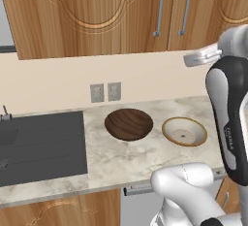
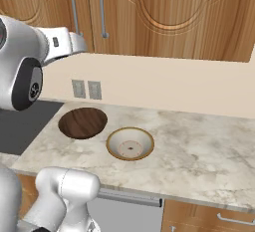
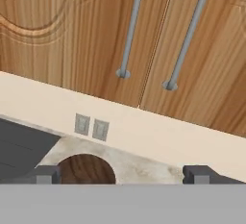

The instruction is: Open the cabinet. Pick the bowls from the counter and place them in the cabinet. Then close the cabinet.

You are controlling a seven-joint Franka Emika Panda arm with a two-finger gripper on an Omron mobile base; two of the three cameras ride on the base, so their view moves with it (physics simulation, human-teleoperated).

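Observation:
The cabinet (image 1: pixel 97 11) hangs above the counter (image 1: pixel 140 157), both carved doors closed and the two long grey handles (image 3: pixel 132 31) side by side at the seam. On the counter a dark wood bowl (image 1: pixel 129 123) sits left of a tan bowl (image 1: pixel 184 131) with a pale speckled inside; they stand close but apart. My gripper (image 3: pixel 121 175) is raised in the air in front of the wall, just below the cabinet's bottom edge, pointing at the handles. Its fingertips (image 3: pixel 45 174) stand wide apart with nothing between them. The dark bowl (image 3: pixel 86 168) peeks in below it.
A dark grey sink basin (image 1: pixel 41 145) is set into the counter at the left. Two wall outlets (image 1: pixel 105 92) sit on the beige backsplash behind the bowls. Bare counter (image 2: pixel 209 156) stretches to the right of the tan bowl (image 2: pixel 130 143).

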